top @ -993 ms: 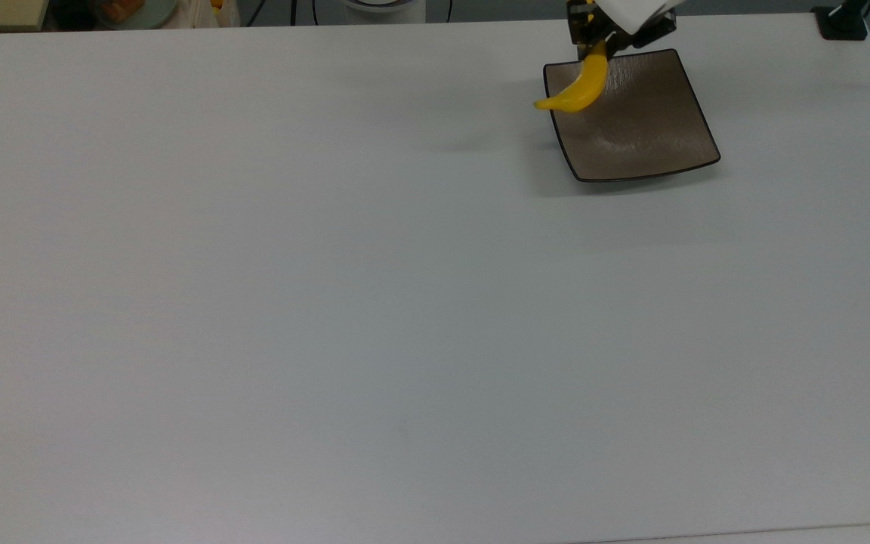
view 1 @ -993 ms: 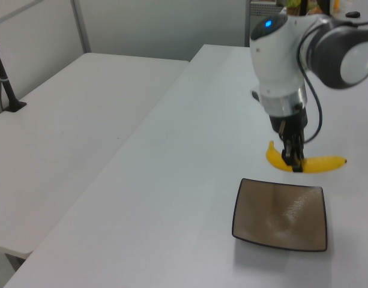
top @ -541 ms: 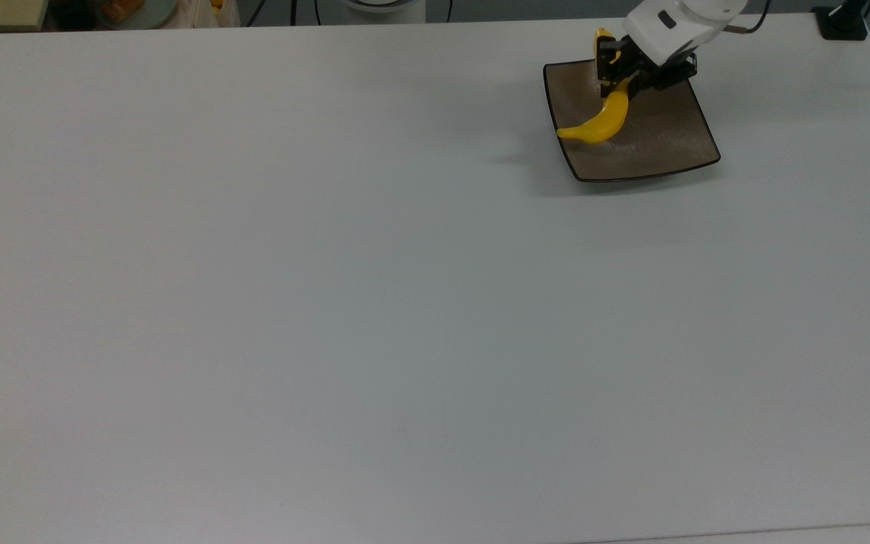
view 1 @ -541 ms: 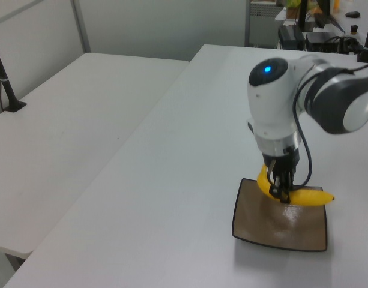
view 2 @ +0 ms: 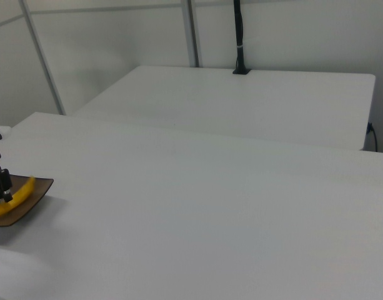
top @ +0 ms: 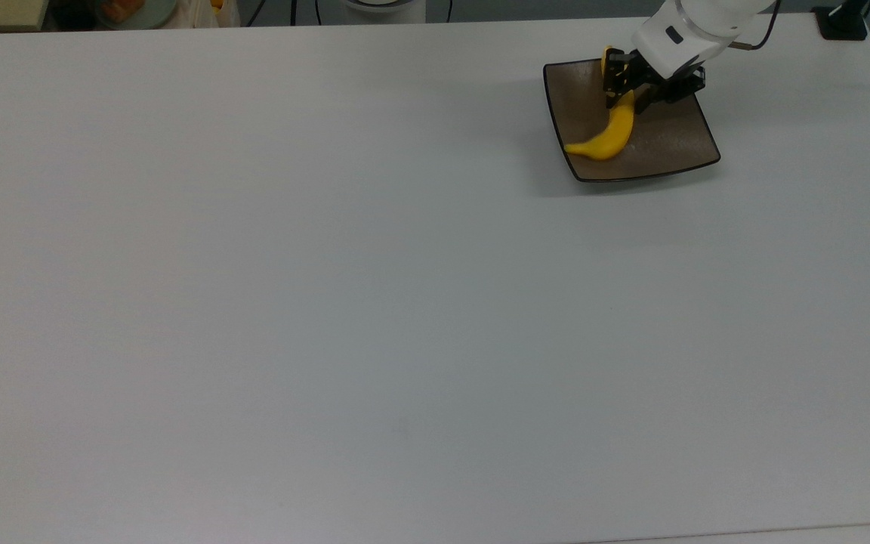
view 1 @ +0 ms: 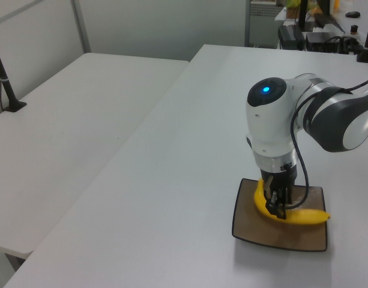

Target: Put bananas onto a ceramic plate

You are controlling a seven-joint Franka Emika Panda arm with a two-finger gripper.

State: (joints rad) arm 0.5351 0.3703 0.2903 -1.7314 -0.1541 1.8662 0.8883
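Down at the plate (top: 661,147), the claw (top: 626,92) pinches the banana (top: 607,140) near one end; the fruit lies across the plate's left half in the top view.

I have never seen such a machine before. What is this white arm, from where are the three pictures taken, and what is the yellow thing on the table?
The white machine is a robot arm. At its end is a gripper, a small black hand with two fingers.

All three pictures show one moment. The top view looks down on the white table from above. The left view and the right view look across the table from two sides.

Two things matter here. One is a square brown plate with a thin dark rim, which lies on the table near the top view's upper right corner. The other is a curved yellow banana.

The gripper is shut on the banana near its middle and holds it low over the plate. In the left view one end of the banana reaches past the plate's far rim. Whether the banana already touches the plate, I cannot tell.
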